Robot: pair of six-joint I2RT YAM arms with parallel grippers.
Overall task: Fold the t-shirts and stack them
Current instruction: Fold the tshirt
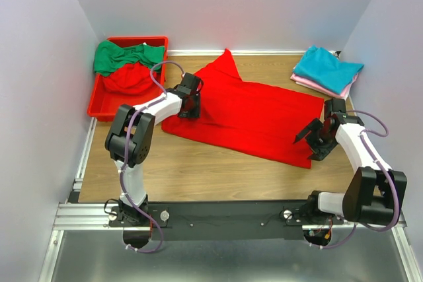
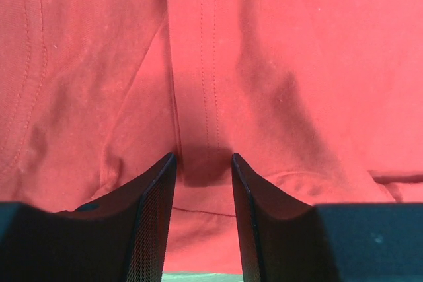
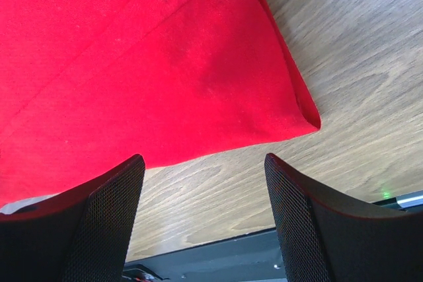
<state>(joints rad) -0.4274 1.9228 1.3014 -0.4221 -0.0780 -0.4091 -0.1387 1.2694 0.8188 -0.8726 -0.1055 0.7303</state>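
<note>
We're looking down on a wood-grain counter [image 1: 198, 166] boxed in by pale walls [image 1: 231, 4] on three sides, with a metal rail [image 1: 79, 212] running along the near edge where both arms are bolted.

Centre stage is the red t-shirt [image 1: 258, 113], lying flat across the middle of the counter with one part poking up toward the back wall.

The left claw [image 1: 192, 100] is right on top of the shirt's left end. From the left wrist, the left claw [image 2: 203, 158] has its fingers parted by a narrow gap, with nothing pinched between them and only seamed red cloth [image 2: 277, 44] below.

On the other side, the right claw [image 1: 309, 138] hangs by the shirt's near right corner. From the right wrist, the right claw [image 3: 201, 158] is spread wide and empty, with the shirt's corner [image 3: 165, 70] and bare wood [image 3: 344, 64] showing between the fingers.

In the far left corner a red bin [image 1: 99, 111] sits against the wall. A green t-shirt [image 1: 122, 56] is bunched over a second red garment [image 1: 129, 80] inside it, close beside the left arm's elbow.

At the far right a teal t-shirt [image 1: 327, 67] lies folded on a pink t-shirt [image 1: 317, 86], just beyond the right arm's wrist and close behind the red one's far right corner.
</note>
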